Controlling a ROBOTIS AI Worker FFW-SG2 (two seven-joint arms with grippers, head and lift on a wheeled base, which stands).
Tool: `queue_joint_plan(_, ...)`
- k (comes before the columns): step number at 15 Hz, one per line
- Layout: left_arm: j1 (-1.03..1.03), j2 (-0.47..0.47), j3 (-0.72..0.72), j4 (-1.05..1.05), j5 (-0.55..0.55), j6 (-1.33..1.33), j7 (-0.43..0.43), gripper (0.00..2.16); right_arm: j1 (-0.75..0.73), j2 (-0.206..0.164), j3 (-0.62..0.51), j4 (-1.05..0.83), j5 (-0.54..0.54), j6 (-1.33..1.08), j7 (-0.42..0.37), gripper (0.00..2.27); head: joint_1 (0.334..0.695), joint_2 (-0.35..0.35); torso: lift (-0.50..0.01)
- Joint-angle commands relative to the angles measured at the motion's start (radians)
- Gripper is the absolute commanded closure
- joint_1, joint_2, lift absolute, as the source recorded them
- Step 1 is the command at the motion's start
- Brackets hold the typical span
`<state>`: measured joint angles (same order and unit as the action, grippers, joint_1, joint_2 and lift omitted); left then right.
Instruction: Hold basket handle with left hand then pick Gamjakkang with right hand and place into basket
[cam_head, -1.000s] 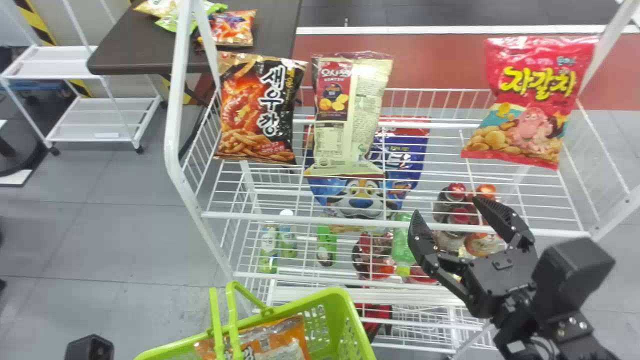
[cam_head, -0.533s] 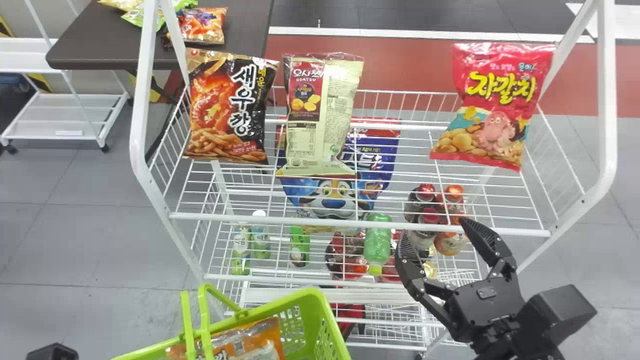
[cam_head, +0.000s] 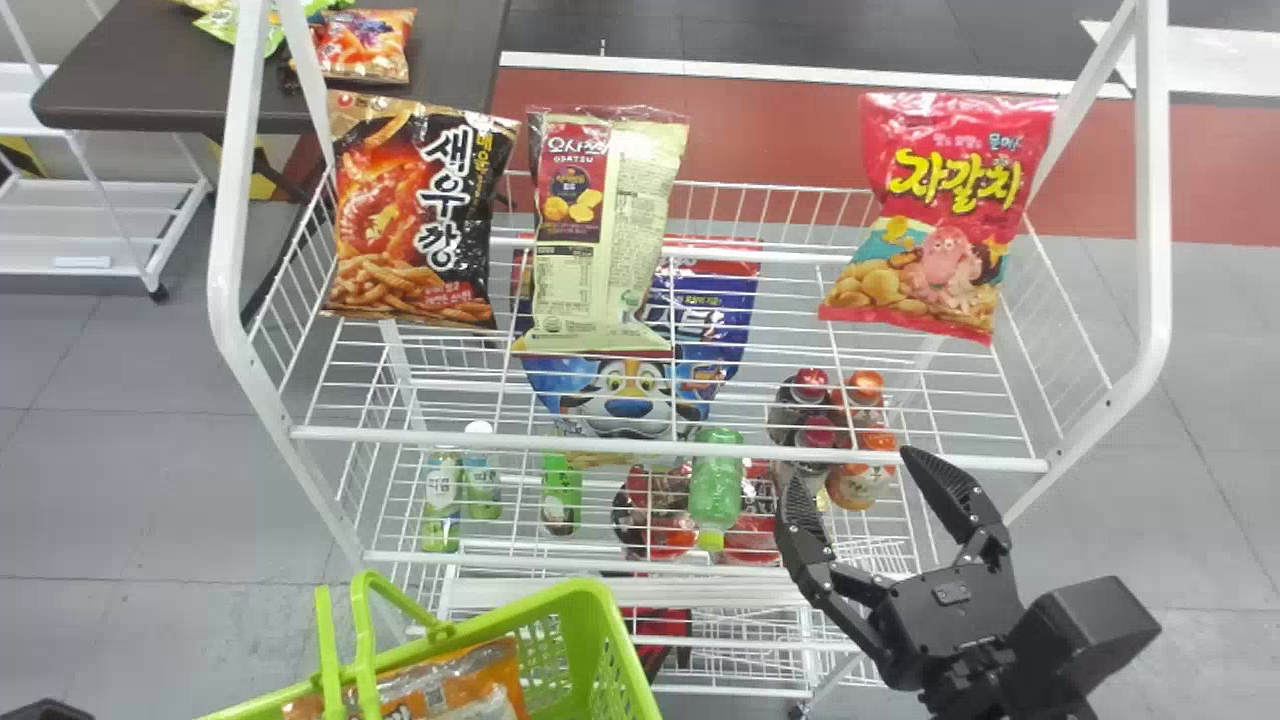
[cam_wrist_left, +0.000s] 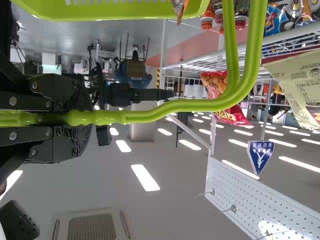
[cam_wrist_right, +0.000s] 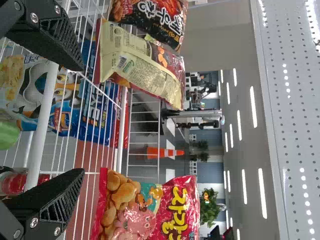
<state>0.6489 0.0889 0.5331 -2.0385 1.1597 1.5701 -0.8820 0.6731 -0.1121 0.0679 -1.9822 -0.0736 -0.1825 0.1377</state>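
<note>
An orange bag (cam_head: 450, 685) is held in the green basket (cam_head: 570, 592) at near left, its handle (cam_head: 362, 640) clamped by the left pincer (cam_head: 48, 711), the right pincer (cam_head: 850, 470) spread wide.

Green basket (cam_head: 571, 592) with raised handle (cam_head: 362, 640)

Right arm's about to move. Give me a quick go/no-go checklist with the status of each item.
1. Left gripper shut on basket handle: ok.
2. Right gripper open and empty: ok.
3. Basket has room beside the orange snack bag: looks ok.
4. Gamjakkang identified: cannot tell; it might be that orange bag.
5. Right gripper lined up at a bag: not ok; the red octopus bag is beyond its tips.
6. Right gripper clear of the front rail: cannot tell; they overlap in the head view.
</note>
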Motion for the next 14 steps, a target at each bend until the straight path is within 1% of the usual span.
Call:
queue_joint_plan(1,0.002,0.000,0.001,0.000,0.000,0.001,-0.002,2.15,0.000,0.002,0.000,0.000,-0.002,0.001,0.000,0.09,0.695,-0.075,-0.018)
queue_joint_plan(14,0.002,-0.003,-0.001,0.004,0.000,0.001,-0.003,2.15,0.002,0.002,0.004,-0.003,-0.003,0.001,0.002,0.09,0.695,-0.069,-0.018)
